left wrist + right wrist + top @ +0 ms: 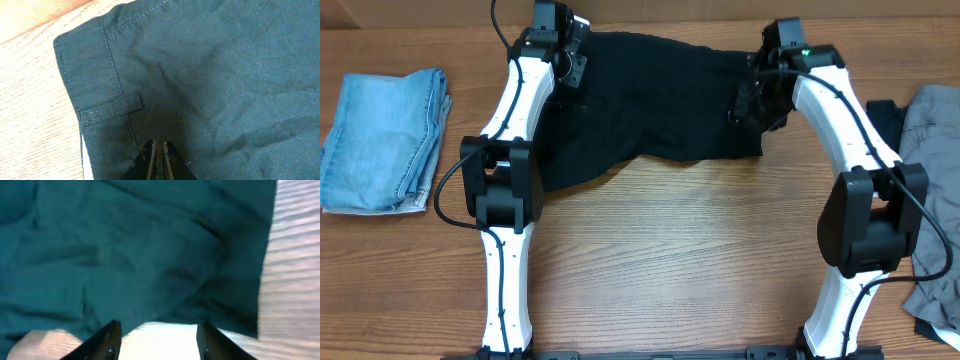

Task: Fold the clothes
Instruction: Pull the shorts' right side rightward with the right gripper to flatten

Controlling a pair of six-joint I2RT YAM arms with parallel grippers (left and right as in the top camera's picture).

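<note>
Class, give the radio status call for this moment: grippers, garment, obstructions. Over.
Left gripper shut, over black shorts near belt loop. Right gripper open at their other edge. Shorts spread, rumpled. Denim, grey garment lie aside.

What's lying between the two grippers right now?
The black shorts, spread on the table from the left gripper across to the right gripper. The overhead view shows it.

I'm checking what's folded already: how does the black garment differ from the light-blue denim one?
The black garment lies spread and rumpled across the far middle of the table; the denim garment sits folded in a compact stack by the left arm. The black garment covers more table than the denim garment. Both are fabric resting on the wood.
</note>
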